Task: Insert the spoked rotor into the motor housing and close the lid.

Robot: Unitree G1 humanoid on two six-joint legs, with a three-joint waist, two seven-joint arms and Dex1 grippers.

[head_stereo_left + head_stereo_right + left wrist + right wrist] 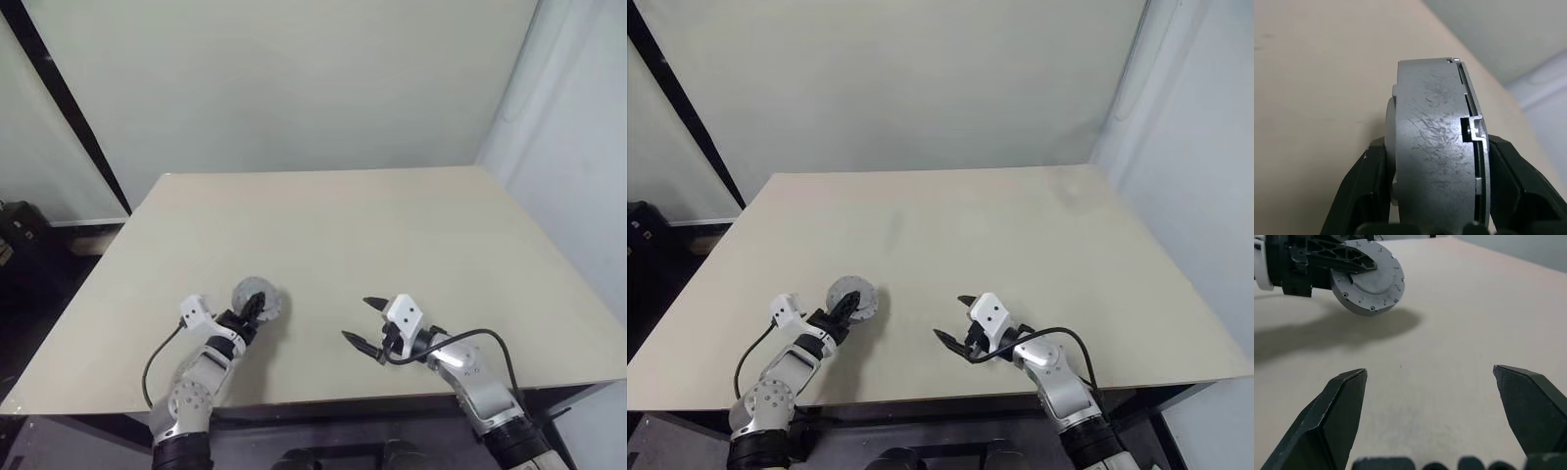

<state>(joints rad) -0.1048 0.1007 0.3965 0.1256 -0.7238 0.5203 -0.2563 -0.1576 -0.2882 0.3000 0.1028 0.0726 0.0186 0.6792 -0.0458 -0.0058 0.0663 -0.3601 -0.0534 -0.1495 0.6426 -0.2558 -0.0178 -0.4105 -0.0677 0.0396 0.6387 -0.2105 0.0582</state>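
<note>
- Holding the round grey metal motor housing on edge above the beige wooden table, the left gripper has its two black fingers clamped on both flat faces.
- A thin grey lid seems already seated on one face; I cannot see the rotor, so I judge it is inside.
- The right gripper hangs empty, fingers wide apart, well beside the housing.
- Next move, I think: lay the assembly flat on the table and release it gently.

Motor housing base cut off by frame edge, its interior hidden, left end effector fingertips covered behind it
</note>
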